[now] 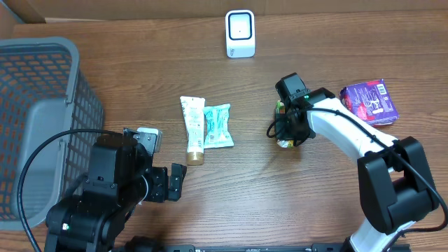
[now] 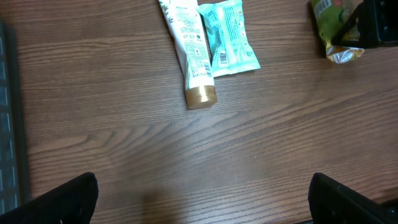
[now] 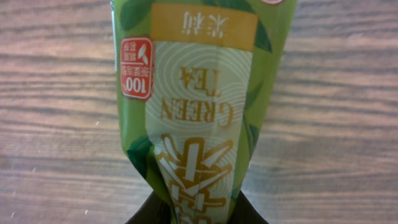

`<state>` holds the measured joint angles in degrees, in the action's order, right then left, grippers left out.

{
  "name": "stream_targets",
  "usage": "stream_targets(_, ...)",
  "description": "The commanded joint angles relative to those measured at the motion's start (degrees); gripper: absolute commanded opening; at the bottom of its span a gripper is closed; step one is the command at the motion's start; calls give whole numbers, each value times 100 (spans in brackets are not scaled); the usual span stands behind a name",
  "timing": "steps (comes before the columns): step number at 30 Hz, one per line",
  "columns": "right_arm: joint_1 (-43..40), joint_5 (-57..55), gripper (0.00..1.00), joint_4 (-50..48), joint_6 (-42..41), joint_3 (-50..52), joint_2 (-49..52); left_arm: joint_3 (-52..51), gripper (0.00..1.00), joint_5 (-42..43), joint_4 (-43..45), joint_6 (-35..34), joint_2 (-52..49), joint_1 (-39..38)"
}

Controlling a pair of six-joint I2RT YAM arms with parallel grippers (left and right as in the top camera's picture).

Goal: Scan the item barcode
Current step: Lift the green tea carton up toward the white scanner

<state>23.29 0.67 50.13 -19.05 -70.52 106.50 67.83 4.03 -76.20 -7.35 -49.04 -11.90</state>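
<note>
A: The right gripper (image 3: 198, 214) is pinching the green tea packet (image 3: 199, 112) around its middle, with the fingers pressing in from both sides of the foil.

B: And where is that sitting against the scanner (image 1: 240, 33)?

A: Toward the robot from the scanner and off to the robot's right, well apart from it. Whether the packet is resting on the table (image 1: 280, 203) or hanging just clear of it, I cannot tell.

B: So I'm calling this the pick-up step, with the scan itself not yet done.

A: That's how I'm reading it too. The wrist view is showing the printed front with the "GREEN TEA" lettering, and the packet's barcode is showing in the left wrist view.

B: That's making the next move tricky, isn't it?

A: It is. The arm is going to need to lift, carry the packet up to the scanner's window, and roll the wrist until the barcode face, probably the back, is pointing at it. A soft pouch held around its middle may be flopping, so a slow approach is looking wise.

B: And the left gripper (image 2: 203, 183)?

A: Spread wide, gripping nothing, hovering much nearer the robot than the scanner and to the robot's left of it. The tube (image 1: 192, 126) and teal sachet (image 1: 218, 124) are lying side by side between it and the scanner.
</note>
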Motion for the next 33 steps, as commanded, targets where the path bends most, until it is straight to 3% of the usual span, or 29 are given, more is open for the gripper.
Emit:
stream_targets(1,-17,509,4,245,299,-614,42,9,100,-63,15,-57,-9,26)
stream_targets(12,-428,4006,4,1353,1993,-2420,33,9,100,-63,15,-57,-9,26)
stream_targets(15,-752,5521,4,1360,1998,-2673,33,9,100,-63,15,-57,-9,26)
stream_targets(22,-1274,7357,4,1340,1998,-2756,33,9,100,-63,15,-57,-9,26)
stream_targets(26,-1414,7608,4,1281,1851,-2900,33,9,100,-63,15,-57,-9,26)
stream_targets(33,-1375,6450,4,1314,887,-4140,33,9,100,-63,15,-57,-9,26)
